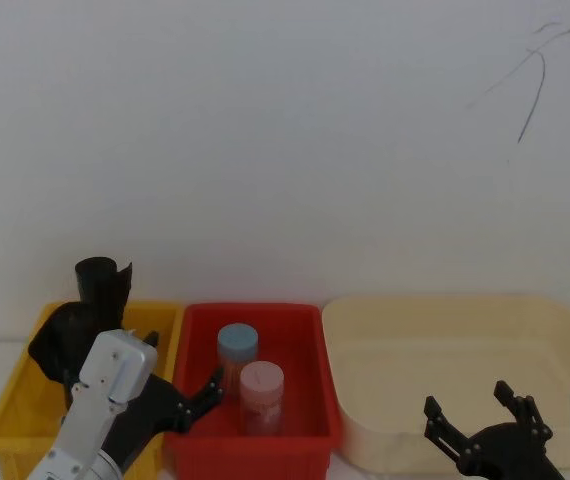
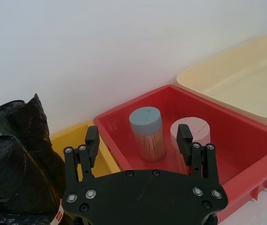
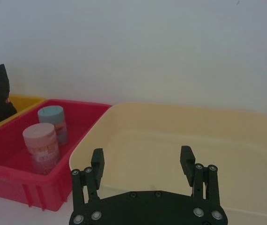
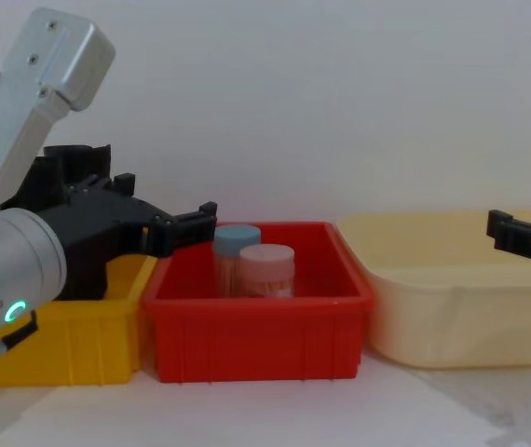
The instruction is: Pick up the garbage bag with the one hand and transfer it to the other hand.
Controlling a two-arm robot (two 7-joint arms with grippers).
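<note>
- Left gripper (image 2: 138, 140) is up over the seam between the yellow bin (image 1: 10, 400) and the red bin (image 1: 255, 308), jaws spread wide and nothing between them.
- The garbage bag (image 2: 11, 183) stands in the yellow bin just beside that gripper, its red-and-white label band showing low on the roll. A second black roll (image 2: 23, 119) stands right behind it.
- No contact: the left wrist view shows the open fingers pointing more at the red bin's blue-lidded jar (image 1: 237, 345) and pink-lidded jar (image 1: 262, 385) than at the bag.
- Right gripper (image 3: 142, 161) hangs over the beige tub (image 1: 445, 300), well apart from the bag, jaws also released and holding nothing.
- Progress, as I read it: nothing done yet. The pick has not started, so the grasp, the lift and the hand-over are all left.
- Next call, in my judgement: the left gripper needs to swing back toward the yellow bin and line its open jaws around the labelled roll, not its plain neighbour.
</note>
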